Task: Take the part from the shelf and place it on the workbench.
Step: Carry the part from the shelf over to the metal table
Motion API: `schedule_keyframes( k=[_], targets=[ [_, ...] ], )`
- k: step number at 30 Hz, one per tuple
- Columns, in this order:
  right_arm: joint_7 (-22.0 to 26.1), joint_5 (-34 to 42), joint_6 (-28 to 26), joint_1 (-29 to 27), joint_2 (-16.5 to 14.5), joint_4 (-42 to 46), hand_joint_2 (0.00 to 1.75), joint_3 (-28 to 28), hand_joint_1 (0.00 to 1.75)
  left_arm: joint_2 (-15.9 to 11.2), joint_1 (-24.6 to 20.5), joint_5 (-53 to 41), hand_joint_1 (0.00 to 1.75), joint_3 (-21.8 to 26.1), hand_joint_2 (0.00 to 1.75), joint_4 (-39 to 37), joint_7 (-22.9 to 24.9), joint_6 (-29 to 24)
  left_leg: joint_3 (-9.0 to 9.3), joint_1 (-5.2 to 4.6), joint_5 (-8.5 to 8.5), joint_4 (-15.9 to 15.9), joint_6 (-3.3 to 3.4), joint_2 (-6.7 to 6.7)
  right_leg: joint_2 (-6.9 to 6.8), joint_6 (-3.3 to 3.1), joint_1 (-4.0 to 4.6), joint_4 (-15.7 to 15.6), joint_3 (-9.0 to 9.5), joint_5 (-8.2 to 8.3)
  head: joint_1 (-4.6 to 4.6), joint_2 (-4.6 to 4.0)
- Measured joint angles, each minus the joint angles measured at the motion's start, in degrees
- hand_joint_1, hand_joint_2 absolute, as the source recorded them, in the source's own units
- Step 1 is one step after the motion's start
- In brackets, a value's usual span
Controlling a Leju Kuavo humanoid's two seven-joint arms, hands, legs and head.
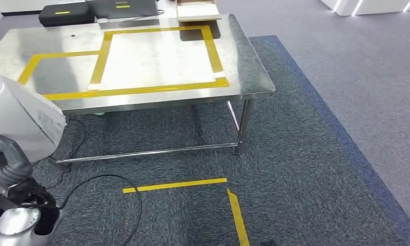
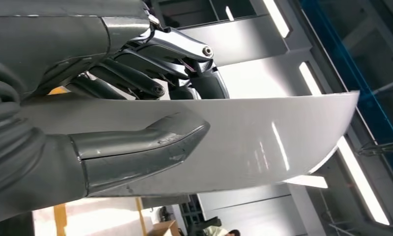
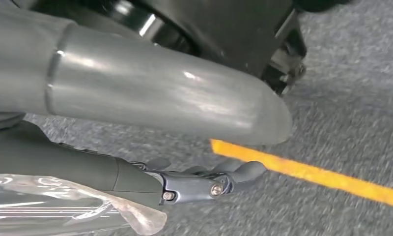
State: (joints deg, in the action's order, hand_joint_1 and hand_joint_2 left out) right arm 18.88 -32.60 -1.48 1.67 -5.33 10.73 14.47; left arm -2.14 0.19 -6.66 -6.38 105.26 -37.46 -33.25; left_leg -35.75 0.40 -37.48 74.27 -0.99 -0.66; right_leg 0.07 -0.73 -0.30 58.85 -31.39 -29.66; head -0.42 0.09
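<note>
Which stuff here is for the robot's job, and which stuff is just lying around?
For the job:
- white curved part, held by the left hand
- steel workbench with yellow tape outlines

Just lying about:
- black cases at the workbench's far edge
- black cable on the carpet
- yellow floor tape

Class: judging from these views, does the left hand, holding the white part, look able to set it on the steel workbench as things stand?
Probably not yet: the left hand grips the white part low beside the workbench, not above it, though nothing blocks the taped top.
</note>
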Motion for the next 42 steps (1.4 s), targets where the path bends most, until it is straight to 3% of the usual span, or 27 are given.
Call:
schedule_keyframes(
  k=[1,2,3,5,6,7,10,12,15,16,17,20,22,25,26,28,30,32,33,34,35,37,38,40,42],
  targets=[
    [0.0,0.0,0.0,-0.1,0.0,0.0,0.0,0.0,0.0,0.0,0.1,0.0,1.75,0.0,1.75,0.0,0.0,0.0,-1.4,0.03,-1.65,0.0,-0.04,0.01,0.07,0.05,-0.04,0.0,1.01,-0.83,0.02,-0.01],
    [0.0,0.0,0.0,-0.2,0.0,0.0,0.0,0.0,0.0,0.0,0.1,0.0,1.75,0.1,1.75,0.0,0.0,0.0,-2.18,0.05,-1.88,-1.3,-0.04,0.02,0.11,0.17,-0.1,0.0,2.12,-1.71,0.02,-0.01],
    [0.0,0.0,0.0,-0.3,0.0,0.0,0.0,0.0,0.0,0.0,0.2,0.0,1.75,0.1,1.75,0.0,0.0,0.0,-2.51,0.05,-0.27,-3.8,0.01,0.06,0.16,0.3,-0.17,0.0,3.23,-2.62,0.02,0.0],
    [0.0,-0.1,0.0,-0.3,0.0,0.0,0.0,0.0,0.0,0.0,0.3,0.0,1.75,0.4,1.75,0.0,0.0,0.0,-2.57,-0.02,7.14,-9.5,0.21,0.42,0.29,0.71,-0.22,-0.2,5.14,-4.4,0.0,-0.01],
    [0.0,-0.1,0.0,-0.2,0.0,-0.1,0.0,0.0,0.0,0.0,0.4,0.0,1.75,0.5,1.75,0.0,0.0,0.0,-2.45,-0.13,9.93,-11.3,0.43,0.58,0.34,1.0,-0.17,-0.4,5.8,-5.16,0.0,-0.01],
    [0.0,-0.1,0.0,-0.1,0.0,-0.1,0.0,0.0,0.0,0.0,0.4,0.0,1.75,0.6,1.75,0.0,0.0,0.0,-2.29,-0.19,11.56,-12.3,0.74,0.66,0.36,1.39,-0.08,-0.5,6.63,-5.54,0.0,-0.01],
    [0.1,0.0,0.0,0.2,0.0,-0.1,0.0,0.1,0.0,0.0,0.4,0.0,1.75,0.7,1.75,0.2,0.0,0.0,-0.74,-0.02,11.26,-13.3,2.03,0.32,0.28,2.63,0.05,1.2,6.92,-4.48,0.14,0.0],
    [0.1,0.0,0.0,0.2,0.0,-0.1,0.0,0.1,0.0,0.0,0.4,0.0,1.75,0.8,1.75,0.3,0.0,0.0,0.59,0.08,10.69,-13.8,2.86,0.25,0.25,2.96,0.04,6.1,3.67,-4.47,0.37,-0.01],
    [0.2,0.0,0.0,0.1,0.0,-0.1,0.0,0.1,0.0,0.0,0.5,0.0,1.75,0.8,1.75,0.4,0.0,-0.1,1.96,-0.11,9.13,-13.9,3.42,0.19,0.23,3.25,0.04,14.2,-3.75,-8.68,0.59,-0.01],
    [0.2,0.0,0.0,0.0,0.0,-0.1,0.0,0.1,0.0,0.1,0.6,0.0,1.75,0.8,1.75,0.4,0.0,-0.1,2.55,-0.21,8.56,-13.9,3.46,0.13,0.22,3.29,0.04,14.8,-5.5,-9.41,0.61,-0.01],
    [0.3,0.0,0.0,-0.2,0.0,-0.2,0.0,0.1,0.0,0.1,0.7,0.0,1.75,0.8,1.75,0.4,0.0,-0.2,3.23,-0.34,8.01,-13.9,3.45,0.07,0.22,3.18,0.07,13.8,-6.38,-8.77,0.62,-0.01],
    [0.3,-0.1,0.0,-0.5,0.0,-0.2,0.0,0.2,0.0,0.1,0.8,0.0,1.75,0.8,1.75,0.4,-0.1,-0.3,5.25,-0.7,6.32,-14.0,3.24,-0.05,0.21,1.98,0.4,5.1,-5.48,-1.22,0.48,-0.01],
    [0.4,-0.1,0.0,-0.6,0.1,-0.2,0.0,0.2,0.0,0.1,0.9,0.2,1.75,0.9,1.75,0.4,-0.2,-0.4,6.08,-0.59,5.48,-14.2,2.69,-0.15,0.16,1.2,0.91,1.9,-4.55,0.69,0.21,-0.01],
    [0.6,-0.1,0.0,-0.7,0.2,-0.2,0.0,0.2,0.0,0.1,1.0,0.4,1.75,1.0,1.75,0.5,-0.2,-0.5,7.15,-0.38,5.8,-13.0,1.8,-0.17,0.11,0.21,1.07,0.2,-2.34,0.84,0.15,-0.01],
    [0.5,-0.1,0.0,-0.6,0.2,-0.2,0.0,0.3,0.0,0.1,1.0,0.4,1.75,1.1,1.75,0.5,-0.3,-0.5,6.53,-0.38,6.09,-11.2,1.54,-0.09,0.07,-0.06,0.89,-0.2,-1.38,0.82,0.1,-0.01],
    [0.5,0.0,0.0,-0.3,0.2,-0.2,0.0,0.4,0.0,0.1,1.0,0.5,1.75,1.3,1.75,0.6,-0.4,-0.6,3.05,-0.24,5.41,-5.6,0.89,0.06,0.02,-0.33,0.44,-0.7,0.25,0.27,-0.01,-0.01],
    [0.5,0.0,0.0,-0.1,0.2,-0.2,0.0,0.6,0.0,0.0,1.2,0.5,1.75,1.5,1.75,0.6,-0.4,-0.6,-1.46,0.08,2.57,-0.4,0.13,0.08,0.14,-0.32,0.06,-0.8,1.46,-0.84,-0.07,-0.01],
    [0.4,0.0,0.1,-0.3,0.2,-0.2,0.0,0.7,0.0,0.0,1.4,0.5,1.75,1.7,1.75,0.6,-0.4,-0.7,-4.17,0.47,0.69,0.1,-0.46,0.11,0.27,0.04,-0.3,-0.8,3.09,-2.31,-0.06,-0.01],
    [0.4,0.0,0.1,-0.5,0.2,-0.2,0.0,0.7,0.0,0.0,1.4,0.5,1.75,1.8,1.75,0.6,-0.4,-0.7,-4.56,0.64,1.43,-1.7,-0.67,0.16,0.33,0.27,-0.51,-0.8,4.11,-3.13,-0.07,-0.01],
    [0.3,0.1,0.0,-0.6,0.2,-0.2,0.0,0.8,0.0,0.0,1.5,0.5,1.75,2.0,1.75,0.6,-0.5,-0.7,-4.56,0.78,3.82,-4.6,-0.82,0.26,0.35,0.55,-0.68,-0.9,4.85,-4.0,-0.07,-0.01],
    [0.2,0.1,0.0,-0.6,0.2,-0.2,0.0,0.8,0.0,0.0,1.6,0.5,1.75,2.2,1.75,0.6,-0.5,-0.7,-4.6,0.86,7.52,-7.8,-0.89,0.43,0.35,0.85,-0.78,-0.8,5.8,-4.85,-0.15,-0.01],
    [0.0,0.1,0.0,-0.5,0.1,-0.3,0.0,0.8,0.0,0.0,1.8,0.6,1.75,2.4,1.75,0.7,-0.6,-0.8,-4.55,0.71,12.96,-12.0,-0.44,0.66,0.4,1.64,-0.79,-1.3,6.72,-6.18,-0.31,-0.01],
    [0.0,0.2,0.0,-0.3,0.1,-0.3,0.0,0.8,0.0,0.0,1.9,0.7,1.75,2.5,1.75,0.8,-0.7,-0.9,-4.5,0.57,13.89,-12.8,0.01,0.63,0.39,2.14,-0.78,-1.5,7.41,-6.26,-0.32,-0.01],
    [-0.1,0.2,0.0,-0.1,0.1,-0.3,0.0,0.9,0.0,0.0,1.9,0.7,1.75,2.7,1.75,1.1,-0.9,-1.1,-3.34,0.47,13.23,-13.7,1.08,0.39,0.33,3.08,-0.89,-0.9,7.45,-5.09,-0.12,0.0],
    [0.0,0.4,0.0,0.0,0.1,-0.3,0.0,1.1,0.0,0.0,2.1,0.7,1.75,3.2,1.75,1.3,-1.0,-1.2,-1.31,0.61,12.34,-14.8,1.94,0.32,0.28,3.54,-0.92,3.9,4.99,-3.36,0.07,0.0]
  ],
)
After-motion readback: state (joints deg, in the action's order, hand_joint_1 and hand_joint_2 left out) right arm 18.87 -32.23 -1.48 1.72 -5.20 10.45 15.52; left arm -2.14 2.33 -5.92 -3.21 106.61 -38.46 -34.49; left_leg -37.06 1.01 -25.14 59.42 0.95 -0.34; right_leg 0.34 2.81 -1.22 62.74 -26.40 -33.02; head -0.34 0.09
